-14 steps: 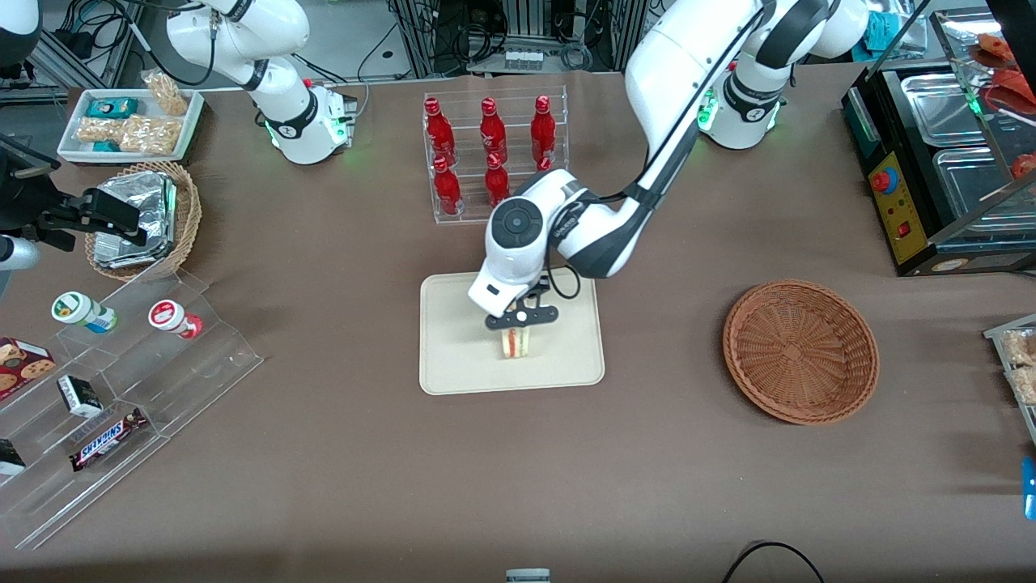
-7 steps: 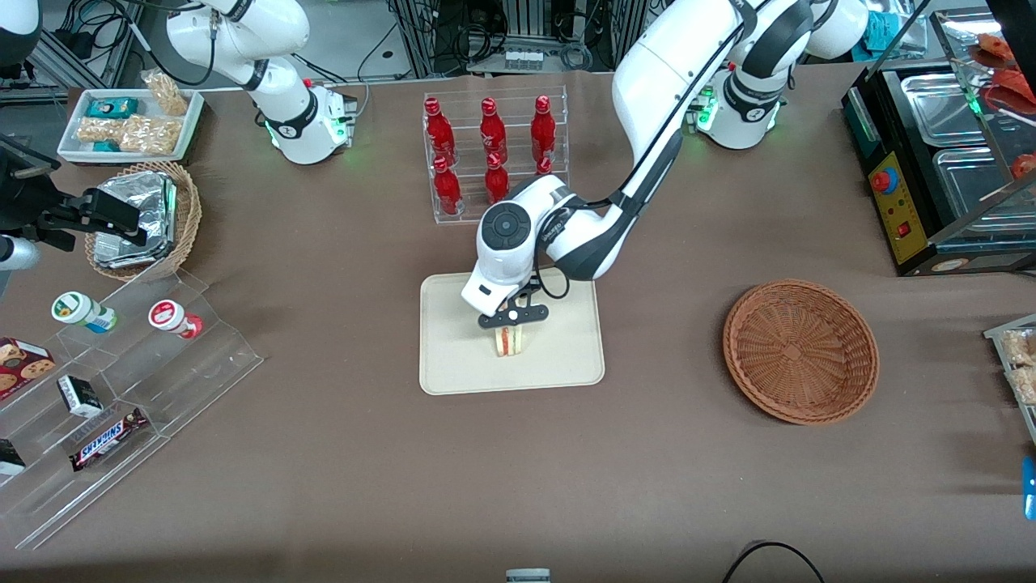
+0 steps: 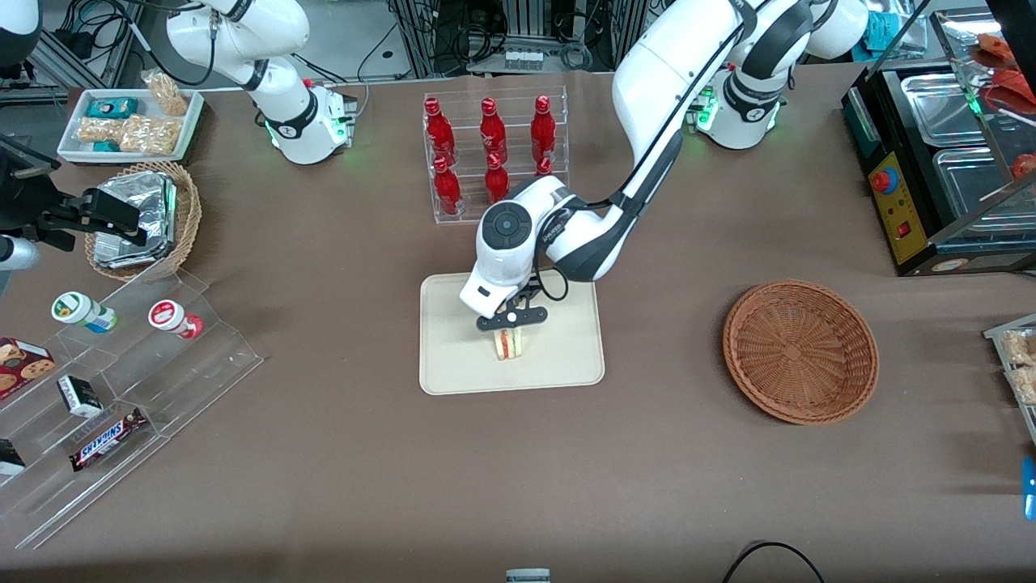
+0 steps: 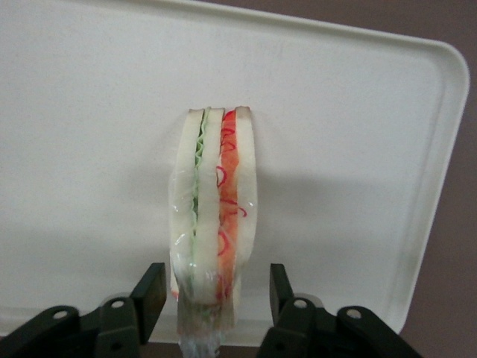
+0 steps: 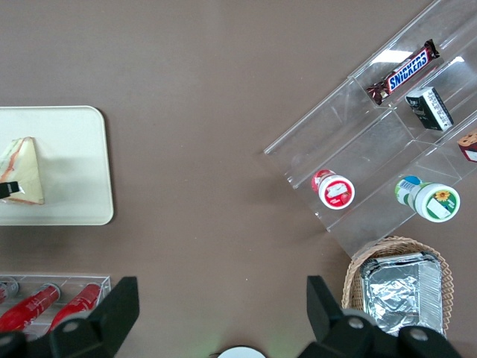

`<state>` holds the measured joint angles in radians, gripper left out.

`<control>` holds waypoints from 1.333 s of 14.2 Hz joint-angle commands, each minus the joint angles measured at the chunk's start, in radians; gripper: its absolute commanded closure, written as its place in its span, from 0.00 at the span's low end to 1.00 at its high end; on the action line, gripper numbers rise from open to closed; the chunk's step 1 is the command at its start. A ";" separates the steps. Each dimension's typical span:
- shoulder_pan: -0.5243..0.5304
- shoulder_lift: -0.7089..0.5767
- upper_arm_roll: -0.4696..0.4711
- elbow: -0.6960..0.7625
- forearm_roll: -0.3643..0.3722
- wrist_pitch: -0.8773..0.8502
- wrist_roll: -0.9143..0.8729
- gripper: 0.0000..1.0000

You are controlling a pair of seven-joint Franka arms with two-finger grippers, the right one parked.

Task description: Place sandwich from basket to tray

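Front view: the end effector (image 3: 510, 327) hangs low over the middle of the tray (image 3: 453, 356), with the sandwich (image 3: 508, 344) standing on edge directly beneath it, on the tray's surface. The tray lies at the centre of the table (image 3: 324, 453), and the rack of red bottles (image 3: 488, 154) stands farther from the camera than the tray. The basket (image 3: 800, 351) sits well apart from the tray, toward the working arm's end of the table, and holds nothing.

Left wrist view: the two black fingers (image 4: 149, 292) are spread, one on either side of the sandwich (image 4: 215, 216), each with a visible gap to the wrap, so the end effector (image 4: 215, 294) is open and grips nothing. The sandwich shows white bread with a green layer and a red layer, and rests on the tray (image 4: 358, 112).

Right wrist view: the sandwich (image 5: 22, 171) lies as a triangle on the tray (image 5: 74, 164), near its middle. A clear stepped shelf (image 5: 387, 142) carries a Snickers bar (image 5: 402, 72).
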<state>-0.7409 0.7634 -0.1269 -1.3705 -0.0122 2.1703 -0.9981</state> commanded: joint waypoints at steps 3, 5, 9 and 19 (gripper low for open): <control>0.006 -0.212 0.053 -0.031 0.029 -0.246 -0.007 0.00; 0.026 -0.252 0.090 -0.061 0.020 -0.331 -0.007 0.00; 0.138 -0.350 0.093 -0.185 0.026 -0.339 0.089 0.00; 0.446 -0.697 0.093 -0.475 0.026 -0.435 0.639 0.00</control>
<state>-0.3387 0.1554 -0.0215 -1.7893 0.0072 1.7771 -0.4432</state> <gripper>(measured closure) 0.000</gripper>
